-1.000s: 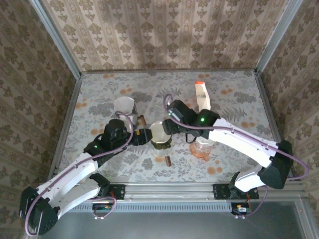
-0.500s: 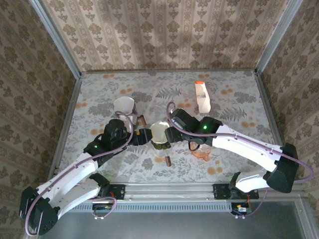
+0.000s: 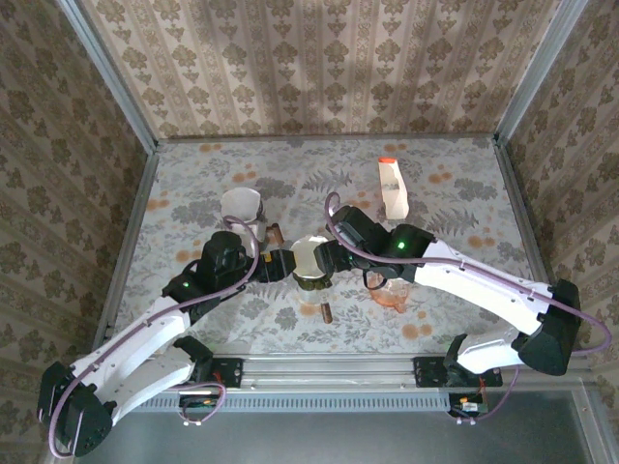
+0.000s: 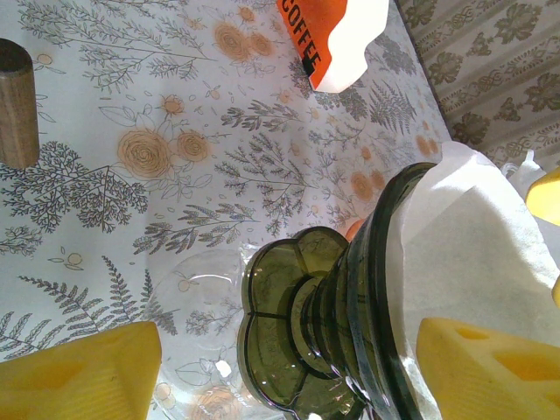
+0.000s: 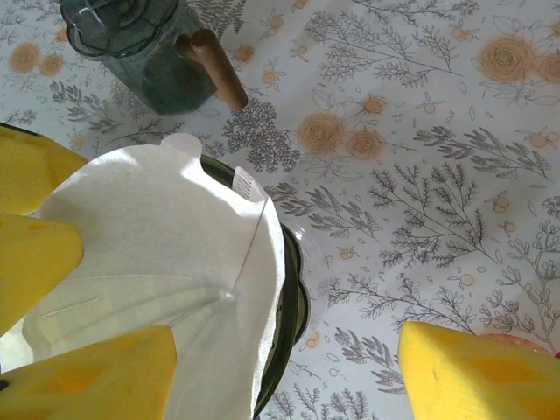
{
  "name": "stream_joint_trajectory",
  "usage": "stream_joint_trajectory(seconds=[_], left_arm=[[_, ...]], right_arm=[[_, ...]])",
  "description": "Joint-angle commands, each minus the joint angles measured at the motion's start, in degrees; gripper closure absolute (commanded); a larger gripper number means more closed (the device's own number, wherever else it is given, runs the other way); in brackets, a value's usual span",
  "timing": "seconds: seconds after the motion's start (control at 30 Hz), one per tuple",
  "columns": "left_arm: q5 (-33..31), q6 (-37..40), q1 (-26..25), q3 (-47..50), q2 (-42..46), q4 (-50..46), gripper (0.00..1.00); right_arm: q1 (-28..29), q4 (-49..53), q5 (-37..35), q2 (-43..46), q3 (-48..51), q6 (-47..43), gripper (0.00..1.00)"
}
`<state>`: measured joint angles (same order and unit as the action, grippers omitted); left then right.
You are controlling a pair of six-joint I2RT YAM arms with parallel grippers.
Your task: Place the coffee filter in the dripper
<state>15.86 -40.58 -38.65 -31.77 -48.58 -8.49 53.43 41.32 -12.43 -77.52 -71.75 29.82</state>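
Observation:
The dark green dripper (image 3: 311, 281) stands near the table's middle, with the white coffee filter (image 3: 309, 255) sitting open inside it. The left wrist view has the dripper (image 4: 306, 341) side-on and the filter (image 4: 472, 262) rising above its rim. My left gripper (image 3: 285, 263) is at the dripper's left, open, its fingers well apart on either side of it. My right gripper (image 3: 332, 254) is at the dripper's right, open. In the right wrist view one of its fingers (image 5: 87, 376) lies over the filter (image 5: 149, 254) and the other (image 5: 472, 376) stands clear of the dripper (image 5: 293, 297).
A glass server (image 3: 242, 208) with a wooden handle (image 5: 219, 70) stands behind and left. The orange-and-white coffee bag (image 3: 391, 188) lies at the back right. A pink cup (image 3: 392, 295) sits partly under the right arm. A wooden handle (image 3: 326, 311) lies just in front of the dripper.
My right gripper has shifted slightly toward the near edge, staying at the dripper's right. The left gripper and the dripper have stayed put.

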Motion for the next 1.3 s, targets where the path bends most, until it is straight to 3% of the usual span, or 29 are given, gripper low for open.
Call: stream_joint_trajectory(seconds=[0.0, 0.5, 1.03, 1.27], left_arm=[[0.0, -0.6, -0.4, -0.1, 0.0, 0.7, 0.21], [0.1, -0.7, -0.3, 0.1, 0.1, 1.0, 0.21], [0.1, -0.8, -0.4, 0.3, 0.0, 1.2, 0.21], [0.1, -0.8, -0.4, 0.3, 0.0, 1.2, 0.21]], right_arm=[[0.3, 1.0, -0.1, -0.2, -0.5, 0.3, 0.3], [0.1, 3.2, -1.6, -1.8, -4.8, -1.7, 0.29], [-1.5, 7.1, -8.0, -5.1, -5.2, 1.0, 0.34], [-1.5, 3.1, -5.2, -2.7, -4.5, -0.2, 0.31]])
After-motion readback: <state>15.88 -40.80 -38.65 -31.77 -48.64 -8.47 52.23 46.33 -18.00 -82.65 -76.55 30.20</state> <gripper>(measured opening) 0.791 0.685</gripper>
